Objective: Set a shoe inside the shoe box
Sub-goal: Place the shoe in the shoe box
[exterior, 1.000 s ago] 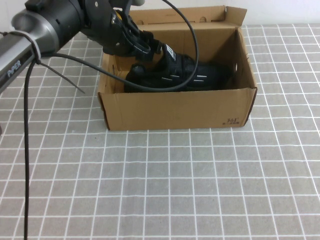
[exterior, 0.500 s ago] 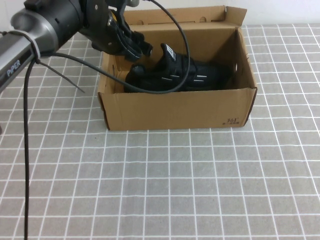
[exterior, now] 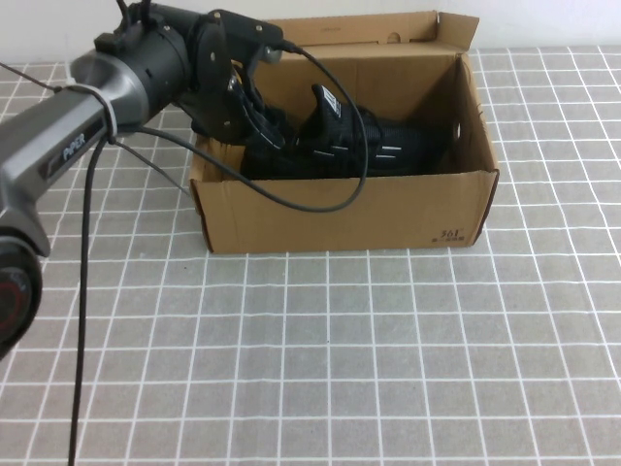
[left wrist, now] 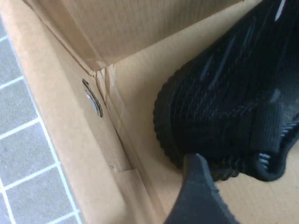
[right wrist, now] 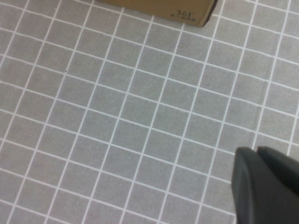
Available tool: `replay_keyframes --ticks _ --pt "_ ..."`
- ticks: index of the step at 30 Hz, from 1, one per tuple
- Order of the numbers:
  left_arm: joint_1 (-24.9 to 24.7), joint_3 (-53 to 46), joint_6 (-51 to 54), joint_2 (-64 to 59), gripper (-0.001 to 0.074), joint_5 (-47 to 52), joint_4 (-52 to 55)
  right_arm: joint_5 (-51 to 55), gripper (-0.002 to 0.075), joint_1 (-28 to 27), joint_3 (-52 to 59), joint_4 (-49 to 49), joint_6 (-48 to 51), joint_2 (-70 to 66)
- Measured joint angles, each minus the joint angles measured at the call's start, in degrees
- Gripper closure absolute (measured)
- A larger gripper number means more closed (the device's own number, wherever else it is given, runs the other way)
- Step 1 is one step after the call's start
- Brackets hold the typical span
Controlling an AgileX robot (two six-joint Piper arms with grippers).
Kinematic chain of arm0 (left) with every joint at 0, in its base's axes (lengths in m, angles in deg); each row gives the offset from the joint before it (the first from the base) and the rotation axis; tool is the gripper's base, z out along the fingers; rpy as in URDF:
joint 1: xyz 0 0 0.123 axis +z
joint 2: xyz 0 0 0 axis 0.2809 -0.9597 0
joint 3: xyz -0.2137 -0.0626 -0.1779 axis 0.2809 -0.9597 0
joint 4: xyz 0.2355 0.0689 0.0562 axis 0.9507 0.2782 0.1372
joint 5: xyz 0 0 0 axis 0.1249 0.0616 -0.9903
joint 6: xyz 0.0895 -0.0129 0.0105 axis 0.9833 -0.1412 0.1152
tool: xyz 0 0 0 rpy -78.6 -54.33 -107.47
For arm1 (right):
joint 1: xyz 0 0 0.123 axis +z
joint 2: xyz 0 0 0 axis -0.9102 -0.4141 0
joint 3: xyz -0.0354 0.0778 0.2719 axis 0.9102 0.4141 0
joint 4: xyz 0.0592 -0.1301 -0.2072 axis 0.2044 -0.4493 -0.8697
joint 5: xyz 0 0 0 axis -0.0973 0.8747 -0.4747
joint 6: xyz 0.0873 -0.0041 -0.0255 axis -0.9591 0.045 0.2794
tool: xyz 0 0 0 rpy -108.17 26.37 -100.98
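The counter [exterior: 320,369] is the broadest thing in the high view, a grey surface ruled into squares by white lines, and it fills most of the right wrist view as well.

On its far half stands the shoe box [exterior: 349,209], brown corrugated cardboard, open at the top, with its rear flap standing up and small dark print near its front right corner. That printed corner also shows at the edge of the right wrist view [right wrist: 187,16].

The left arm [exterior: 116,92], grey and black with a cable looping off it, reaches in from the robot's left and dips over the box's left end.

The shoe [exterior: 354,146] lies inside the box on its floor, black with small white dashes on its side, its tongue with a white label sticking up. Its heel end sits toward the box's left end, near the arm.

The left pincer [exterior: 260,124] is down inside the box at that left end, just beside the shoe's heel. Its fingers [left wrist: 196,196] stand apart and hold nothing; in the left wrist view one dark finger shows close to the heel [left wrist: 219,121] and the box's inner corner [left wrist: 100,74].

The right pincer [right wrist: 266,186] hangs over bare counter in front of the box, well apart from it, its fingers pressed together on nothing.
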Motion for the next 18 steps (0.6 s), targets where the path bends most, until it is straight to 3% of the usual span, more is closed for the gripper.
replay_keyframes --ticks 10,18 --pt "0.00 0.12 0.38 -2.18 0.0334 -4.31 1.61 -0.51 0.0742 0.00 0.53 0.12 0.00 -0.21" --pt "0.00 7.00 -1.35 -1.49 0.0334 4.76 -0.07 -0.57 0.0743 0.00 0.53 0.34 0.00 -0.21"
